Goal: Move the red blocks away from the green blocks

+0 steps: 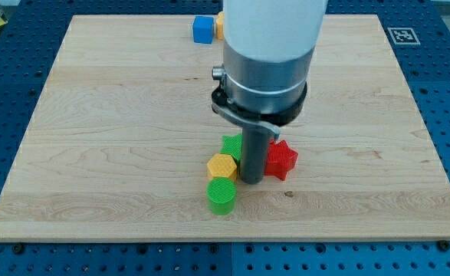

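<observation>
- Claw-wise, you have none to report on: the arm ends in a plain rod holding nothing, and my tip (251,180) rests on the surface (117,115) at lower centre of the frame.
- Nearest you, a green round block (221,195) sits just below and left of the tip.
- Next back, a yellow block (222,165) lies just left of the tip, and the red star-like block (281,159) touches or nearly touches the rod on its right.
- Behind the rod, a second green block (231,146) is partly hidden; its shape cannot be made out.
- Risk, in my judgement: the cluster is tight, so a push rightward should free the red, but a slanted stroke could drag yellow or green along.
- Farthest, at upper centre, a blue block (202,29) sits beside an orange-yellow block (218,25), mostly hidden by the arm and well clear.
</observation>
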